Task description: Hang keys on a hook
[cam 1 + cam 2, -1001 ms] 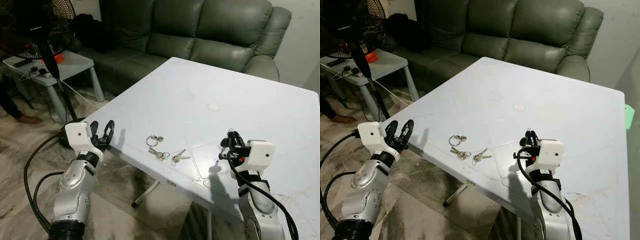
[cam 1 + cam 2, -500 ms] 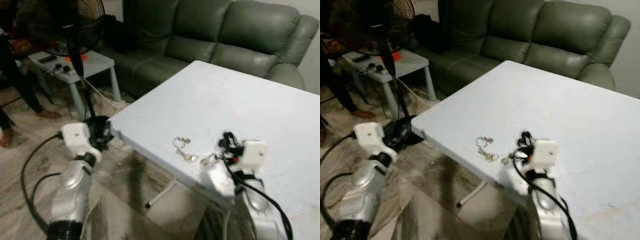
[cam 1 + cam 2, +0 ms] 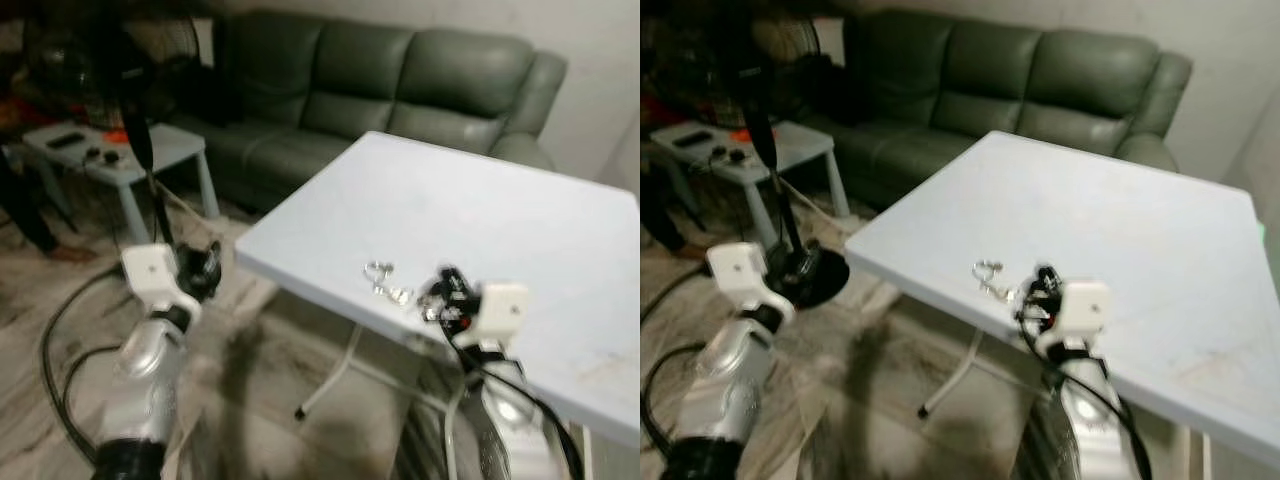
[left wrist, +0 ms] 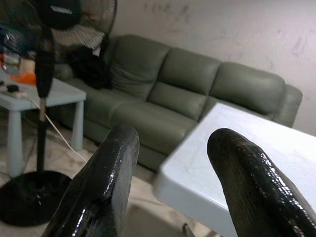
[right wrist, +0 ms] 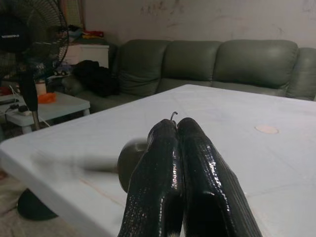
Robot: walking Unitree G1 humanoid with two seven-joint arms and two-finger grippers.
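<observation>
Behind the white table point(image 3: 520, 215) stands a green sofa point(image 3: 400, 80). Left pincer point(image 3: 205, 268) hangs spread wide off the table's edge; keys point(image 3: 388, 284) lie near it; right pincer point(image 3: 443, 290), fingers pressed together, hovers beside them.

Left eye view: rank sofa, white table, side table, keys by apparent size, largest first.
1. White table and sofa: similar spans, and the table is nearer the camera, so not ranked.
2. Side table.
3. Keys, smallest, beside the right gripper.
</observation>
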